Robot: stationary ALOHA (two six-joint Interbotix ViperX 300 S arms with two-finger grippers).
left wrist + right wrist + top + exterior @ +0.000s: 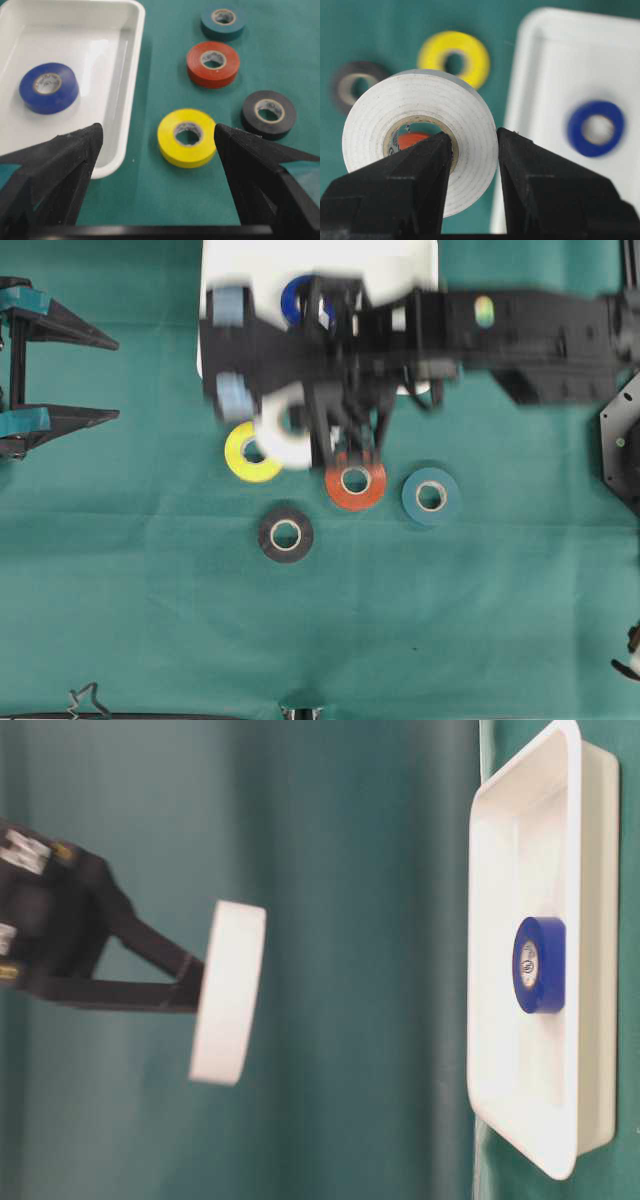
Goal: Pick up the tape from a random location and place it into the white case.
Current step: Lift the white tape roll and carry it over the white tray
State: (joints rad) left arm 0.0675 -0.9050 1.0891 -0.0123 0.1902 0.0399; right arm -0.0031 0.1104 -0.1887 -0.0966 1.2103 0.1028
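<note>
Blue tape roll (48,87) inside white case (127,75).

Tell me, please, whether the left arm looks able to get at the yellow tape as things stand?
Probably yes: the left gripper is open, and the yellow tape lies flat on the cloth ahead, framed between its jaws.

Right gripper (474,165) jaws clamped, left gripper (157,150) jaws wide
</note>
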